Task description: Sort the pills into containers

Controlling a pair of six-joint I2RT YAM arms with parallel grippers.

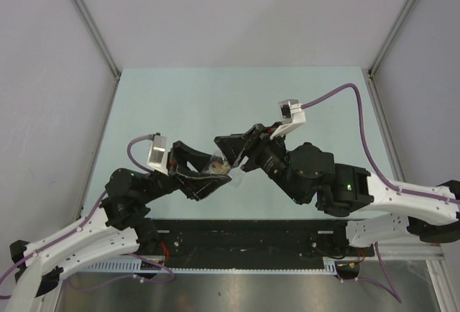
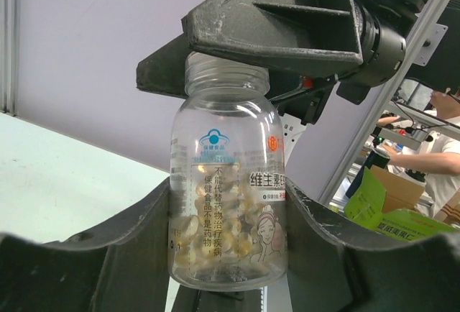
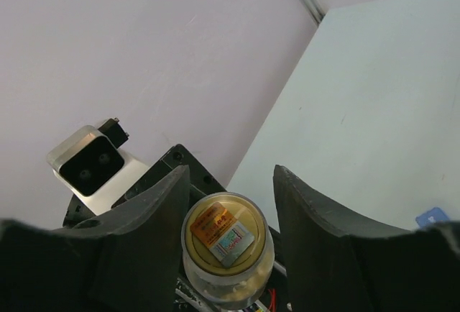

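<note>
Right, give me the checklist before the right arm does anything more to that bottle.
1. Left gripper clamped on the bottle at its lower body: ok.
2. Bottle upright, pills settled at its bottom: ok.
3. Right gripper centred on the bottle's top, one finger on each side: ok.
4. Its fingers actually touching the neck: cannot tell; they sit very close.
5. Mouth free for pills to pass: not ok; a tan disc with a sticker seems to cover it.
</note>
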